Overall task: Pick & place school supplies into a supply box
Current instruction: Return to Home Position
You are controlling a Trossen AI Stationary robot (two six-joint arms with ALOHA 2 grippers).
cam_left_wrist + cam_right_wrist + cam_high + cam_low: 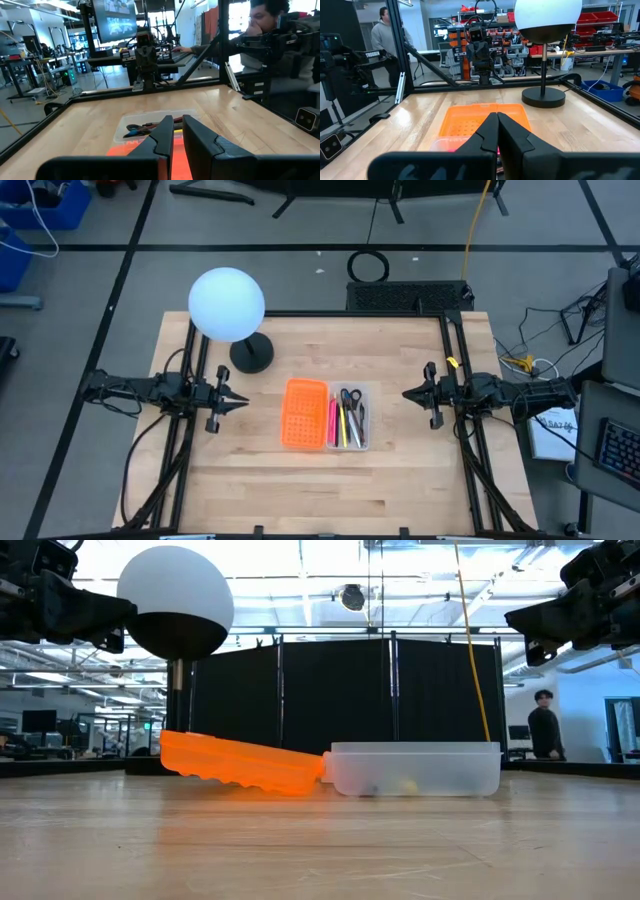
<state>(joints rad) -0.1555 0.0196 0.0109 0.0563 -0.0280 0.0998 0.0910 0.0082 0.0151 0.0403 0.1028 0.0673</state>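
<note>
A: Orange and clear halves, one supply box point(306, 413) is lying between two grippers, holding one scissors point(351, 398) and at least three pens point(338, 423).
B: Left gripper point(240, 402) is showing a thin slit; right gripper point(408, 393) is pressing together.

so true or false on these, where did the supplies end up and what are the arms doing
1. The scissors lie in the clear tray. True.
2. The pens lie on the orange half. False: they are in the clear tray, beside the scissors.
3. The right pincer grips a pencil. False: it is shut on nothing and hangs apart from the clear tray.
4. The left pincer touches the orange half. False: it hangs apart from it.
5. The lamp stands on the left pincer's side of the table. True.
</note>
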